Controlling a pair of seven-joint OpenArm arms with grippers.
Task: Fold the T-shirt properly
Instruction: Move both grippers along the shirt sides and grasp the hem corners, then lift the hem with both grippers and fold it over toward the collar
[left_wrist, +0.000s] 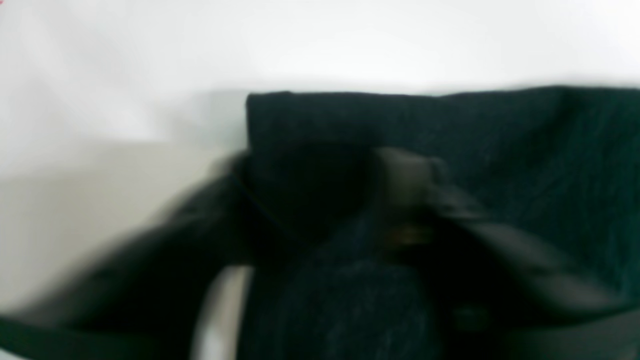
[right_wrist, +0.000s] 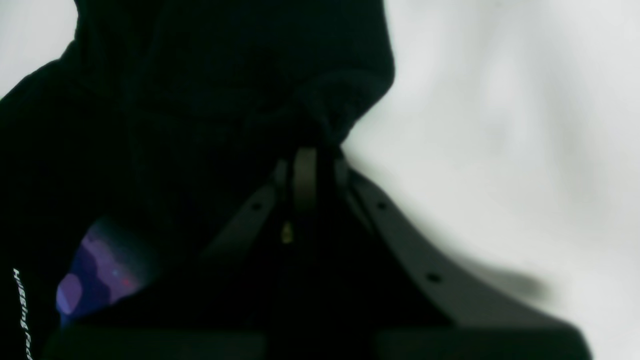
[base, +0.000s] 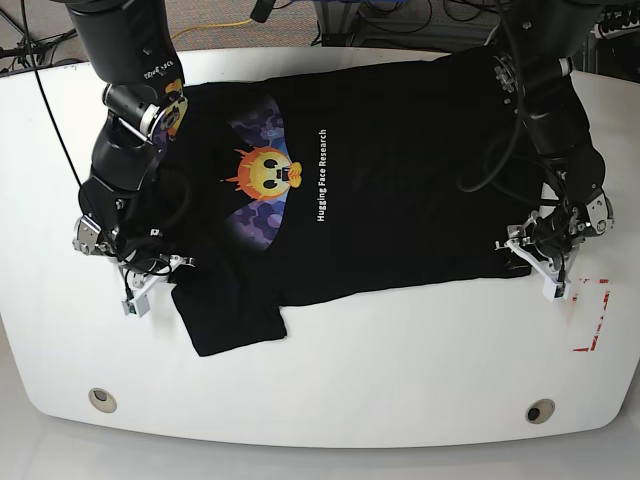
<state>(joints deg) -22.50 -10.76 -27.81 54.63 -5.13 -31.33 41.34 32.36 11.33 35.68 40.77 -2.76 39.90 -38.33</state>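
The T-shirt (base: 380, 170) is spread flat on the table (base: 330, 370), long axis side to side in base view, neck twd its left. Right gripper (right_wrist: 305, 150) is clamped on shirt fabric; left gripper (left_wrist: 320, 165) at hem corner, grip can't be told.

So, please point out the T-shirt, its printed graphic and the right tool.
T-shirt (base: 400, 200): base view, plain black chest area.
Printed graphic (base: 262, 175): base view, orange face.
Right tool (right_wrist: 305, 155): right wrist view, fingertips closed on the fabric.
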